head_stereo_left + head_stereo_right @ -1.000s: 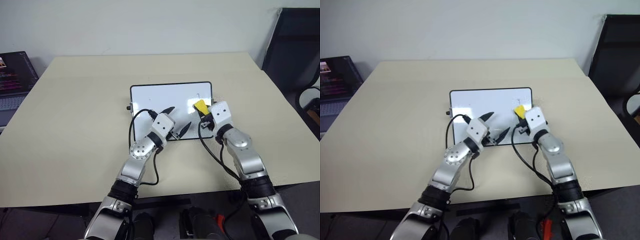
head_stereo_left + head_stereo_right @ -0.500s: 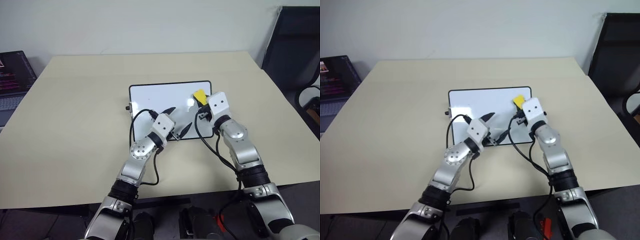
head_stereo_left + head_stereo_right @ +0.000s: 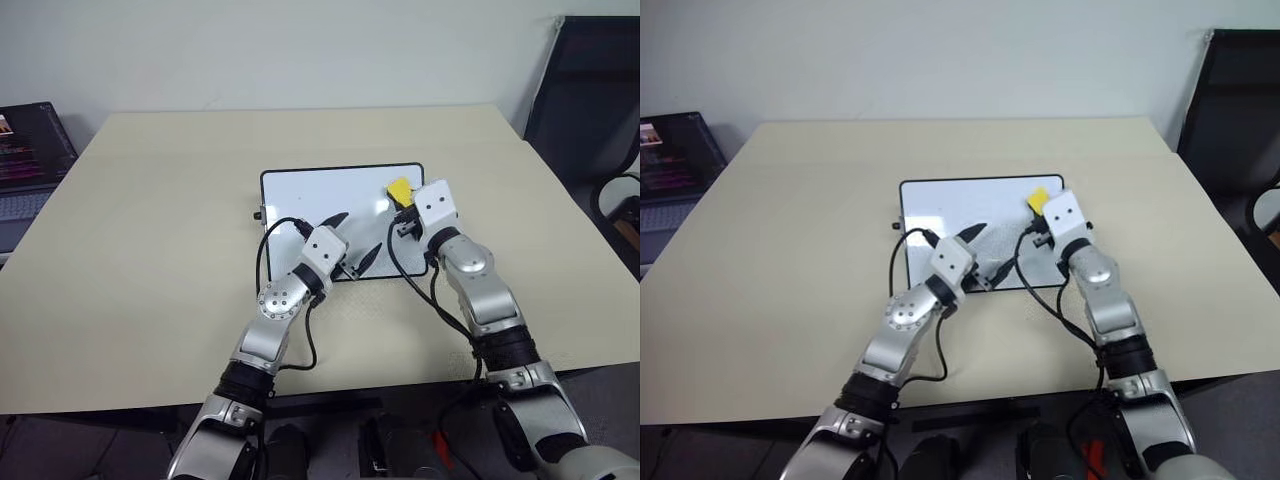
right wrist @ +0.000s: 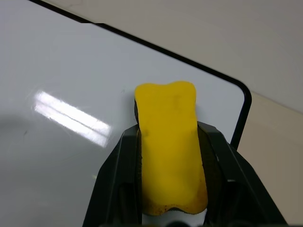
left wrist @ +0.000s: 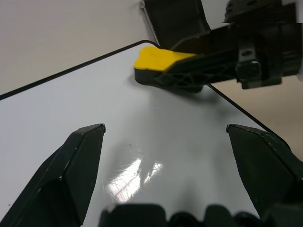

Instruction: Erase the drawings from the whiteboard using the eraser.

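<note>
The whiteboard (image 3: 320, 200) stands tilted in the middle of the beige table, black-framed and glossy. My right gripper (image 3: 406, 203) is shut on the yellow eraser (image 3: 401, 188), which rests on the board near its far right corner (image 4: 165, 137). The eraser's dark underside (image 5: 161, 78) meets the white surface. My left gripper (image 3: 360, 232) hovers open over the board's near edge, with nothing between its fingers (image 5: 80, 156). Any drawings are too small to make out on the shiny surface.
A laptop (image 3: 25, 150) sits off the table's left edge and a black chair (image 3: 590, 90) stands at the right. Bare tabletop (image 3: 150, 260) surrounds the board. Black cables (image 3: 268, 250) loop from both wrists over the board's near side.
My right gripper has slid the eraser away from me, from the board's right middle toward its far right corner. The left gripper has kept still.
</note>
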Tool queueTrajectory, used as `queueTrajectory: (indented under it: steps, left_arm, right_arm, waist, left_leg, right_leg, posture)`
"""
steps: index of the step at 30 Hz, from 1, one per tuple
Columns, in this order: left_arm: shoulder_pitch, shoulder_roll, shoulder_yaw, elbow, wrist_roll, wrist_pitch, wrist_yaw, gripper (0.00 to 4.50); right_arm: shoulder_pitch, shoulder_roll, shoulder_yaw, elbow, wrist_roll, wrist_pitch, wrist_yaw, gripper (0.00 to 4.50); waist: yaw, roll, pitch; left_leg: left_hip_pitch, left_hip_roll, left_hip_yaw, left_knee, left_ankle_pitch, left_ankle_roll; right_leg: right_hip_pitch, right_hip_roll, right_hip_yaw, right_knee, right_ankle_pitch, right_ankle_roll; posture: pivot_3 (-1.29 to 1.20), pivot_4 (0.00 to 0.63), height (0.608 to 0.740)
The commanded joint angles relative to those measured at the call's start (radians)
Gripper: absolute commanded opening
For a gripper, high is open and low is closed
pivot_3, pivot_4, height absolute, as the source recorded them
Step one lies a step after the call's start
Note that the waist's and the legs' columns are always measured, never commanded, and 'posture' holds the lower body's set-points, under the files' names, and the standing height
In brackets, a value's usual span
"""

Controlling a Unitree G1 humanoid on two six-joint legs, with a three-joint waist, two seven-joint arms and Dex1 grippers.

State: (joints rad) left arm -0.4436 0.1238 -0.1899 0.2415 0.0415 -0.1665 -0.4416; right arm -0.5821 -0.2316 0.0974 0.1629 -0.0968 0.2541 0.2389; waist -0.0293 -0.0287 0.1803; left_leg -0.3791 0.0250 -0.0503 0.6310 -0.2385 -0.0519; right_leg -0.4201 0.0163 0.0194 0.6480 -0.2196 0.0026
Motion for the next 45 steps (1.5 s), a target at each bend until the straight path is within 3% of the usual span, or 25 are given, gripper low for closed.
queueTrajectory:
  steps: [1,11,30,45]
  left_arm:
    - [-0.002,-0.001,0.003,-0.048,-0.004,-0.001,0.009,4.50]
    - [-0.006,0.000,0.002,-0.043,-0.007,-0.002,0.003,4.50]
    - [-0.002,0.007,0.007,-0.050,-0.006,0.005,0.006,4.50]
    - [0.004,0.000,-0.001,-0.057,-0.005,0.004,0.006,4.50]
  right_arm:
    - [0.062,-0.016,-0.013,-0.049,-0.001,0.072,0.005,1.22]
    - [0.151,-0.008,-0.005,-0.169,0.002,0.132,0.001,1.22]
    - [-0.081,0.021,-0.006,0.117,0.005,-0.057,0.014,1.22]
    - [0.078,-0.007,0.010,-0.053,-0.001,0.040,0.052,1.22]
  waist:
    - [0.000,0.000,0.000]
    - [-0.001,0.000,0.000]
    - [-0.005,0.000,0.000]
    - [-0.002,0.000,0.000]
  left_leg:
    - [0.000,0.000,0.000,0.000,0.000,0.000]
    - [0.000,0.000,0.000,0.000,0.000,0.000]
    - [0.001,0.000,0.001,0.000,0.000,0.001]
    - [0.001,0.000,0.001,0.000,0.000,0.001]
  right_leg:
    - [0.000,0.000,0.000,0.000,0.000,0.000]
    - [0.000,0.000,0.000,0.000,0.000,0.000]
    - [0.000,0.000,0.000,0.000,0.001,0.001]
    - [0.000,0.000,0.001,-0.001,0.001,0.001]
  posture:
    - [0.00,0.150,0.740]
    - [0.00,0.150,0.740]
    - [0.00,0.150,0.740]
    - [0.00,0.150,0.740]
